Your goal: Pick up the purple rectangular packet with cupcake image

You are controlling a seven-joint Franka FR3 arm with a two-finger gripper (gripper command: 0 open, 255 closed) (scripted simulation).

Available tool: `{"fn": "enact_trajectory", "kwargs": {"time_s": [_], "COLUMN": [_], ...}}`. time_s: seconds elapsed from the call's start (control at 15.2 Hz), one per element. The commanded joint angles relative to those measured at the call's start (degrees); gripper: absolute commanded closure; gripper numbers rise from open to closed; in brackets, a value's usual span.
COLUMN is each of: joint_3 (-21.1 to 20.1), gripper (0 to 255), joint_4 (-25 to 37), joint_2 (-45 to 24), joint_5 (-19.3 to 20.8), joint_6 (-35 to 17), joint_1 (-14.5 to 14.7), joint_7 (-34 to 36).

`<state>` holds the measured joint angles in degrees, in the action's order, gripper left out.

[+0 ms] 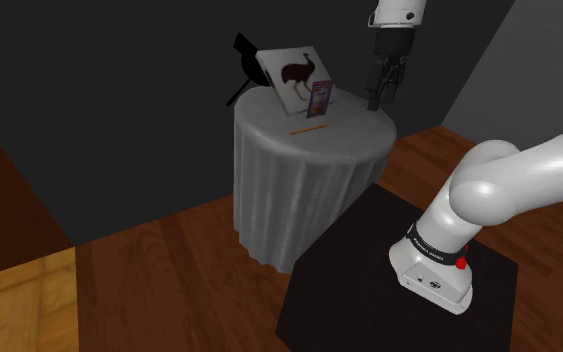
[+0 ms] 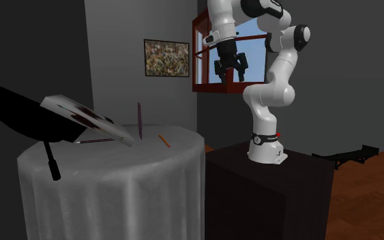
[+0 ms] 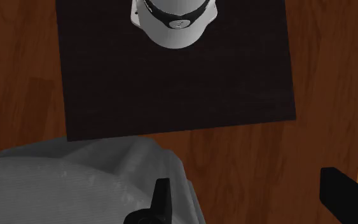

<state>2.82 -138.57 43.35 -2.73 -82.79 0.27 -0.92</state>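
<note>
The purple packet (image 1: 319, 99) stands upright on the table (image 1: 309, 200), near the far side of its top. It is just in front of a white picture board (image 1: 291, 72) that shows a dark bird and leans back on a black easel. In the second exterior view the packet (image 2: 140, 121) shows edge-on as a thin purple strip, just beside the lower edge of the tilted board (image 2: 88, 118). A thin orange stick (image 1: 307, 129) lies flat on the cloth nearer the front of the table, a little apart from the packet; it shows too in the second exterior view (image 2: 164, 140).

The table is round and draped to the floor in a grey cloth (image 2: 115, 191).

The hand (image 1: 384, 95) hangs in the air above the table's edge, at the shoulder view's right of the packet and well clear of it, pointing down. Its fingers stand wide apart with nothing between them, as the wrist view shows (image 3: 244, 188). Beneath it lie the cloth's rim (image 3: 75, 178), the brown wooden floor (image 3: 234, 159) and the dark stand (image 3: 171, 89) carrying the arm's white base (image 3: 174, 19).
</note>
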Motion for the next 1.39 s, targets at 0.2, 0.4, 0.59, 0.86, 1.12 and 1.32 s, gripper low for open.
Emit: {"fn": "enact_trajectory", "kwargs": {"time_s": [0.2,0.4,0.59,0.86,1.12,1.32], "joint_3": [4.2,8.4,12.4,17.5,22.0,24.9], "gripper": [0,0,0,0,0,0], "joint_4": [0.2,1.3,3.2,6.9,11.9,16.4], "joint_2": [-2.0,-5.0,-8.9,-15.3,-22.7,-28.9], "joint_5": [4.4,8.2,11.1,13.4,13.5,12.0], "joint_6": [-2.6,-5.6,-9.0,-13.8,-18.3,-21.3], "joint_1": [0.6,1.4,2.4,4.2,6.2,7.8], "joint_7": [-9.4,-18.7,-27.8,-39.8,-51.9,-61.1]}}
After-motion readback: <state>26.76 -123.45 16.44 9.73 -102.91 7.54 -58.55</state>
